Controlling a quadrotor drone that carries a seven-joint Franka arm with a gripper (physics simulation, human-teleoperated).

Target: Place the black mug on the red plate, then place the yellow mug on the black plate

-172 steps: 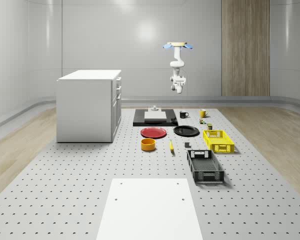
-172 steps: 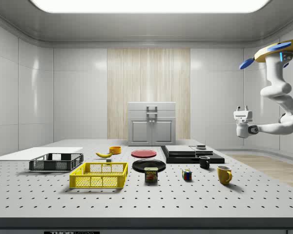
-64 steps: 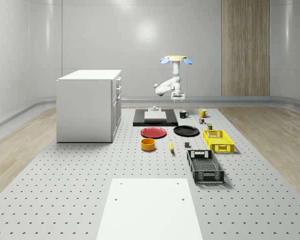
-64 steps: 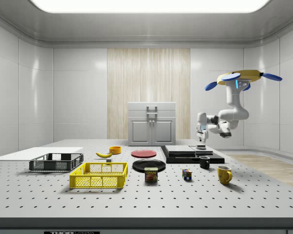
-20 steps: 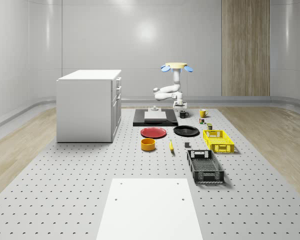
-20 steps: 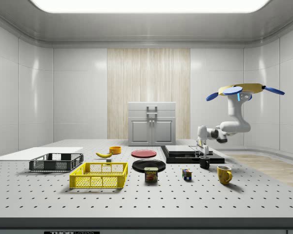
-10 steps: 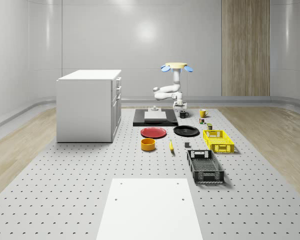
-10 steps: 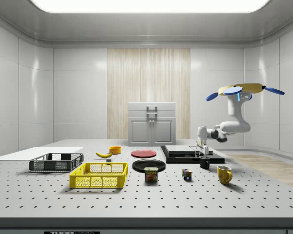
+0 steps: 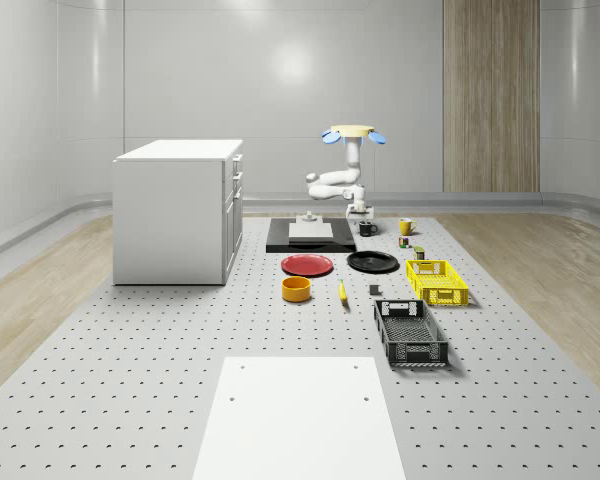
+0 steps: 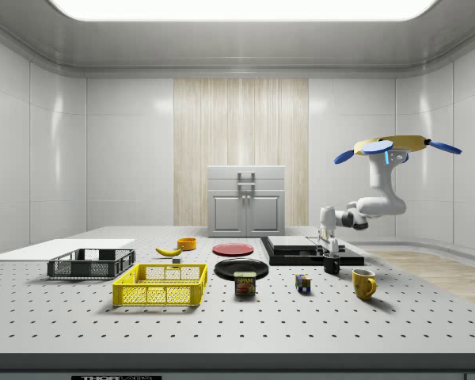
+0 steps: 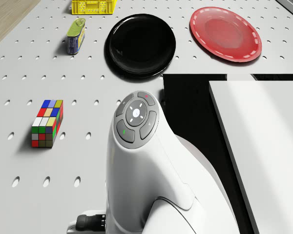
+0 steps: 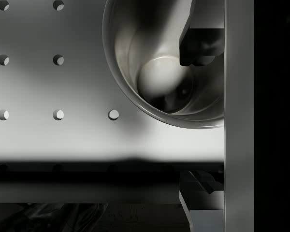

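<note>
Over the tabletop's [image 9: 130, 380] far end: my drone [image 9: 352, 131] hovers, arm reaching down beside the dark slab [image 9: 280, 243].
Red plate [image 9: 307, 264]: bare; the first placing is not yet done.
Tool [image 10: 329, 252]: fingers [image 12: 200, 46] apart, one inside the black mug [image 12: 154, 82], the other outside its wall; no clamp yet, I judge.
Black mug: upright on the tabletop, glossy inside, just beside the slab.
Black plate [image 9: 372, 262]: bare.
Yellow mug [image 9: 405, 226]: upright, untouched, off its plate.

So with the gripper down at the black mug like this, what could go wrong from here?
The gripper sits right at the black mug, one finger inside the rim, so the grasp is off-centre and the mug could tip. The black platform lies close beside it and could catch the mug. The drone hovers, so drift could knock it over.
</note>
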